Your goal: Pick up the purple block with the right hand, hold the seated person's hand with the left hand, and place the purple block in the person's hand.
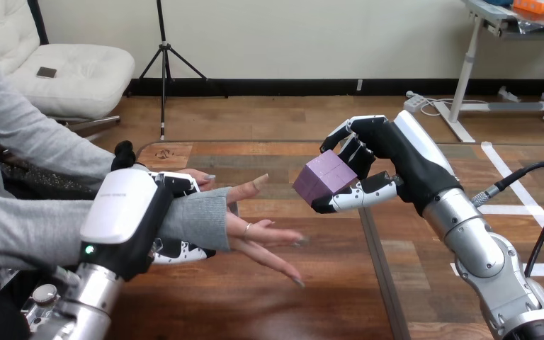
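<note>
The block (324, 178) is appearing rigid, light and smooth-faced (a judgement from its small cube form), so two opposing flat faces are offering the surest hold. The right robot hand (405, 157) is clamping it between curled fingers and thumb, in the air above the counter (255, 308), near the person's hand (263, 235) but apart from it. The left robot hand (124, 219) is curling round the person's wrist (197, 216).

Pale wall (290, 35), dark skirting (290, 86), wood floor (276, 117), white cushioned chair (78, 74), black tripod (162, 78), white desk (469, 64) at right.
</note>
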